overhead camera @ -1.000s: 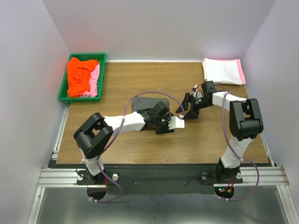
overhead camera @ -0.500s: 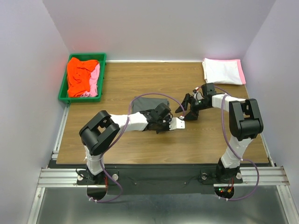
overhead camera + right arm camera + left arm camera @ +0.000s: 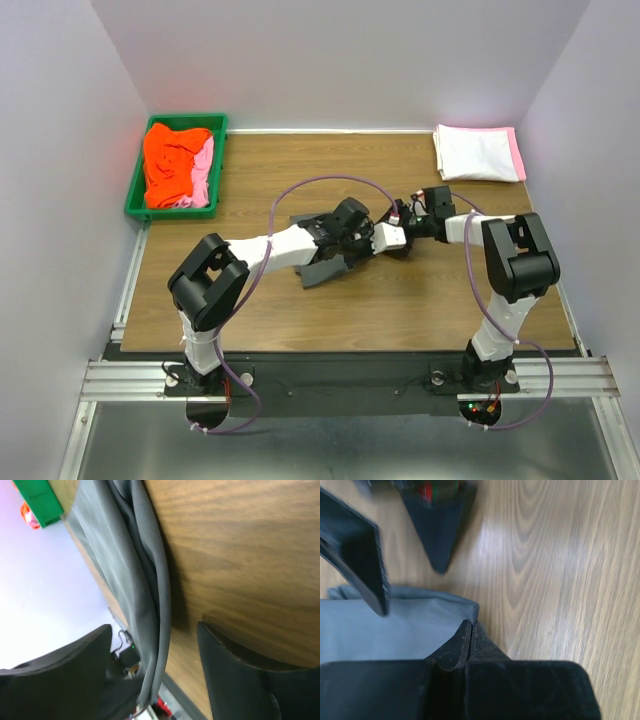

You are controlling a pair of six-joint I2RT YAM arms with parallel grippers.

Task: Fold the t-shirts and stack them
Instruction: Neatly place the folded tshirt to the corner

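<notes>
The dark charcoal grey cloth t-shirt [image 3: 318, 270] has been dragged right, mid-table. I can't tell the left gripper's [image 3: 381, 238] grip. The right gripper [image 3: 155, 662], spread, now straddles its hem, ready to fold.

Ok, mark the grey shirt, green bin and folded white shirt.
grey shirt [image 3: 322, 270]: top external view, near corner.
green bin [image 3: 170, 213]: top external view, near rim.
folded white shirt [image 3: 478, 152]: top external view, middle.

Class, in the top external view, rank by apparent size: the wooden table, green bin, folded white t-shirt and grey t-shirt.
1. wooden table
2. green bin
3. folded white t-shirt
The grey t-shirt is partly covered by the left arm, so its rank is unsure.
</notes>
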